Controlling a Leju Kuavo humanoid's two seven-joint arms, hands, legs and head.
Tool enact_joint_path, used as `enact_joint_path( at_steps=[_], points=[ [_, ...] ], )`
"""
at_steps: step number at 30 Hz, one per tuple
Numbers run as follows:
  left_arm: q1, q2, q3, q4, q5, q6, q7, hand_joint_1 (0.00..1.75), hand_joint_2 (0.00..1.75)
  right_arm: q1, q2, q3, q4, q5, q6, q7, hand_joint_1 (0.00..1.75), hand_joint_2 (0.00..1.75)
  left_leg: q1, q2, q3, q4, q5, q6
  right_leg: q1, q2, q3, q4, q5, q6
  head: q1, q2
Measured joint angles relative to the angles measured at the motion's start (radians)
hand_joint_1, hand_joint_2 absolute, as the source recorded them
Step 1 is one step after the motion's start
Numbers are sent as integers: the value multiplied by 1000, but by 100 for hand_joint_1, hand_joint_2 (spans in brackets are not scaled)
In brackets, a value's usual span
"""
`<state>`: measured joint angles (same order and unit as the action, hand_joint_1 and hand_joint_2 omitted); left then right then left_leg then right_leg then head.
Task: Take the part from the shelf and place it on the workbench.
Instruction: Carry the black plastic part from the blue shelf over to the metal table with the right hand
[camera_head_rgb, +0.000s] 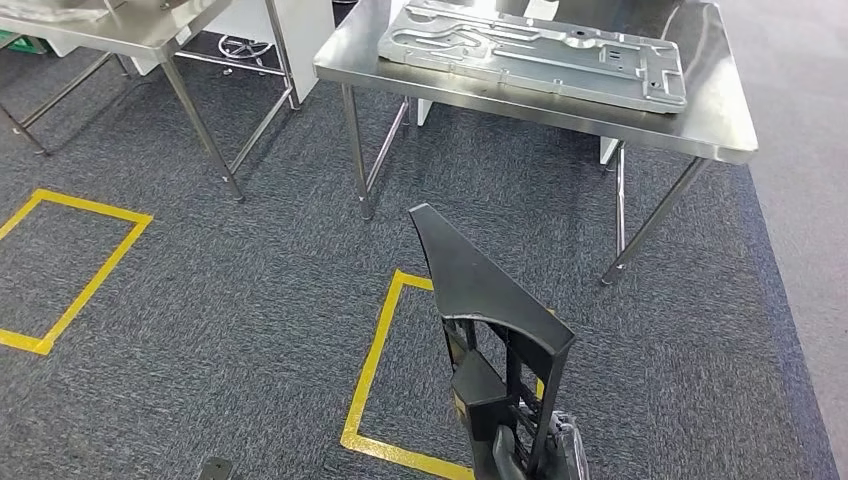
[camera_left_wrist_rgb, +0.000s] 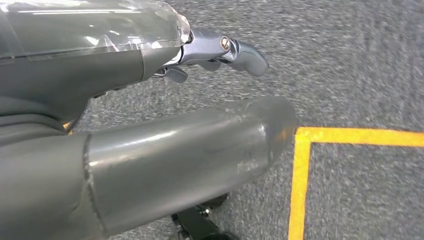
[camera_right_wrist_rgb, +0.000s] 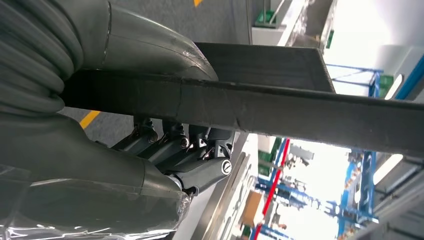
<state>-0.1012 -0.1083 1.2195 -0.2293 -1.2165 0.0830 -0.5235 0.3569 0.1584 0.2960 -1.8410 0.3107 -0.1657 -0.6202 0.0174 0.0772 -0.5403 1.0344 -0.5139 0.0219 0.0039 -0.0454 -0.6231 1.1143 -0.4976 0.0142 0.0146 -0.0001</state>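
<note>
Carrying the part (camera_head_rgb: 487, 300), a black wedge-shaped moulding with a ribbed underside, the right hand (camera_head_rgb: 530, 450) grasps it at the lower end, low in the head view; in the right wrist view the thumb and fingers (camera_right_wrist_rgb: 172, 145) close around a dark bar of the part (camera_right_wrist_rgb: 280, 107). The part is in the air above the carpet, well short of the workbench (camera_head_rgb: 720, 130).

Risk assessment:
- The grip sits at one end, so the long pointed tip overhangs. A jolt while walking could lever the part out of the fingers.
- The raised tip could strike the workbench edge on approach.
- The metal panel (camera_head_rgb: 540, 50) occupies much of the bench top; setting the part down on it could leave the part unstable. The bare strip along the near edge is narrow.

Surroundings: a yellow floor marking (camera_head_rgb: 375, 350) lies beneath the part; a second steel table (camera_head_rgb: 150, 35) stands to the left. The left hand (camera_left_wrist_rgb: 220, 50) hangs over the carpet, released, fingers slightly curled and holding nothing.
</note>
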Motion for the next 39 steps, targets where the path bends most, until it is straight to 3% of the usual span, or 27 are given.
enact_joint_path(
  at_steps=[2,5,7,9,11,12,13,15,17,21,22,24,26,27,28,29,31,32,33,35,37,39],
  points=[
    [-1,-3,0,0,-1,0,1,0,0,0,0,0,-4,1,-3,2,175,175,-2,17,7,-3,-3,-8,12,-34,41,-82,20,-16,1,0],
    [-3,-5,-3,0,-2,3,0,0,0,5,0,-1,-9,15,-20,13,175,175,-1,33,18,-11,-6,-25,13,-15,45,-100,24,-27,3,0],
    [-5,-6,-6,0,-3,5,-2,0,0,9,0,0,-11,27,-31,20,175,175,0,-8,11,16,-28,-34,3,-2,56,-118,31,-34,2,0],
    [-3,-7,-7,0,-3,6,-3,0,0,9,0,0,-13,33,-36,23,175,175,1,-59,-35,117,-84,-39,-2,11,62,-126,34,-39,-2,0],
    [4,-7,-7,0,-3,6,-2,0,0,11,0,0,-14,35,-42,24,175,175,1,-69,-98,238,-130,-43,0,26,62,-123,32,-42,-6,0],
    [6,-6,-7,0,-3,6,-1,0,0,13,0,0,-14,35,-46,25,175,175,1,-69,-115,263,-127,-44,0,33,63,-121,30,-43,-6,0],
    [7,-6,-7,0,-4,6,-1,0,0,14,0,-1,-14,36,-50,27,175,175,1,-69,-113,249,-104,-44,1,40,64,-118,27,-42,-6,0],
    [7,-6,-7,0,-6,6,0,0,0,14,0,-2,-14,36,-57,30,175,175,1,-69,-67,132,-27,-40,0,50,67,-108,19,-37,-7,0],
    [7,-6,-8,0,-8,6,2,0,0,14,0,-3,-16,36,-64,33,175,175,-1,-71,-25,28,12,-31,3,56,64,-94,10,-28,-9,0],
    [8,-6,-8,0,-10,6,8,0,0,16,0,-6,-18,38,-72,40,175,175,-4,-72,-17,2,15,-6,4,60,58,-84,3,-11,-8,0],
    [8,-6,-9,0,-10,6,8,0,0,17,0,-7,-18,39,-73,41,175,175,-2,-71,-16,-1,18,0,2,59,51,-68,-10,-5,-6,0],
    [7,-6,-10,0,-10,6,9,0,0,17,0,-7,-18,39,-75,42,175,175,1,-70,-14,-5,20,8,-2,56,10,21,-62,7,-2,0],
    [8,-6,-11,0,-10,6,10,0,0,18,0,-8,-17,39,-77,45,175,175,1,-68,-15,-5,19,10,-8,54,-56,149,-115,17,1,0],
    [9,-5,-11,0,-10,6,12,0,0,19,0,-9,-17,39,-79,47,175,175,1,-68,-14,-5,19,10,-11,53,-78,187,-122,19,1,0],
    [9,-5,-12,0,-10,6,13,0,0,20,0,-9,-17,39,-81,49,175,175,1,-68,-13,-5,18,10,-12,52,-83,190,-109,20,1,0],
    [9,-5,-12,0,-11,6,14,0,0,20,0,-10,-16,39,-83,51,175,175,1,-69,-10,-5,16,8,-14,51,-68,154,-78,18,1,0],
    [9,-5,-14,0,-12,6,15,0,0,20,0,-11,-16,39,-86,53,175,175,1,-71,-4,-5,12,3,-13,50,-2,15,-6,9,1,0],
    [8,-5,-14,0,-12,6,15,0,0,20,0,-12,-16,39,-88,54,175,175,-1,-71,-3,-5,9,-1,-10,49,25,-42,14,4,1,0],
    [8,-5,-14,0,-12,6,16,0,0,20,0,-14,-16,39,-89,56,175,175,-1,-71,-2,-5,8,-6,-6,49,40,-77,22,-1,1,0],
    [8,-5,-14,0,-12,6,18,0,0,22,0,-19,-16,39,-92,62,175,175,-1,-70,-1,-9,8,-18,-1,50,42,-90,19,-8,0,0],
    [8,-3,-14,0,-12,6,19,0,0,23,0,-24,-15,39,-98,74,175,175,0,-70,1,-4,-1,-29,-5,51,49,-102,23,-19,-1,0],
    [8,0,-14,0,-13,4,22,0,0,20,4,-34,-10,46,-115,105,175,175,0,-71,-29,66,-44,-34,-9,49,58,-113,26,-31,-4,0]
  ],
)
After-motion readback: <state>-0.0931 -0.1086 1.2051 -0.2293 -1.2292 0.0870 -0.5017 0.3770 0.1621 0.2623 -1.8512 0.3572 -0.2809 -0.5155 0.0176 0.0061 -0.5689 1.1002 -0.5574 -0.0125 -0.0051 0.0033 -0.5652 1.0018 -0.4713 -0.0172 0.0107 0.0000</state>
